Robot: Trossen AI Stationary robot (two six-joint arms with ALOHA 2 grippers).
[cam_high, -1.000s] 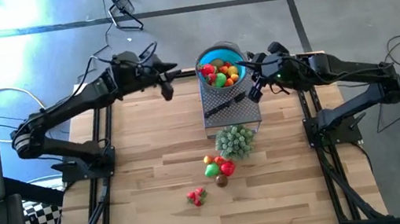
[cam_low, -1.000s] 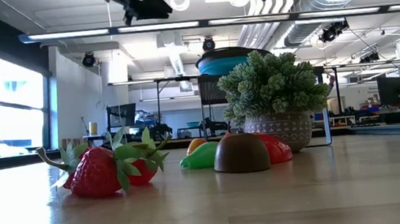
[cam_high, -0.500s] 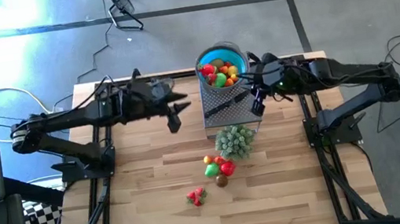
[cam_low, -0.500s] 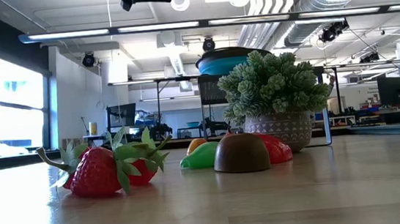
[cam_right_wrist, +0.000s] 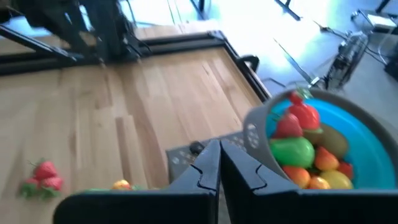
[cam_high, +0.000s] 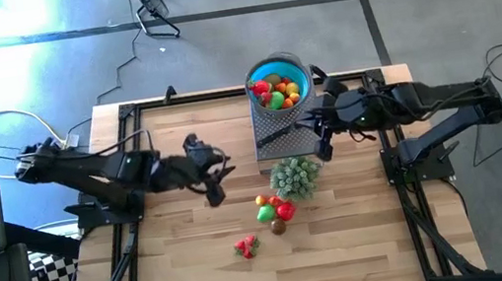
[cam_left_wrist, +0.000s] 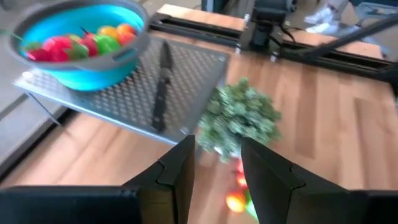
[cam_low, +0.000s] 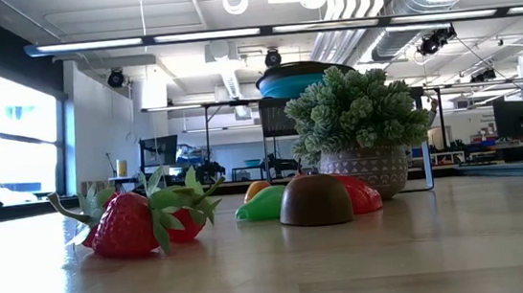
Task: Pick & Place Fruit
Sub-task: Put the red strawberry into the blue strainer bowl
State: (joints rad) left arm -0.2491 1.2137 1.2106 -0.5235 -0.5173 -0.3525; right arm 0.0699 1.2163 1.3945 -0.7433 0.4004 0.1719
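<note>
- The left hand (cam_high: pixel 215 188) had swung away from the far edge of the desk (cam_high: pixel 189 259) and come down over its middle, left of the loose fruit. Its fingers (cam_left_wrist: pixel 180 171) stood partly apart with nothing between them.
- From where I stood, that read as the left arm lining up for its next pick, though no fruit had been touched yet.
- Nearest the front lay three strawberries (cam_high: pixel 246 247), well apart from the rest. In the low view they sat side by side, leaves up (cam_low: pixel 139 221).
- A little farther back, a small heap of fruit (cam_high: pixel 275 212) lay just in front of the potted green plant (cam_high: pixel 294 175): orange, green, red and a brown one (cam_low: pixel 315 200).
- Behind the plant stood a perforated metal stand (cam_high: pixel 283 139) with a black-handled knife (cam_left_wrist: pixel 161 84) lying on it.
- On the far end of that stand the blue bowl (cam_high: pixel 278 85) already held most of the fruit, so the job looked well along, with only a handful left.
- The right hand (cam_high: pixel 323 142) had slid nearer along the stand's right side, fingers (cam_right_wrist: pixel 208 171) pressed together and empty; it seemed to be waiting.
- The surface was pale wooden planks inside a black frame. The room behind was an open workshop with large windows, ceiling ducts and strip lights.
</note>
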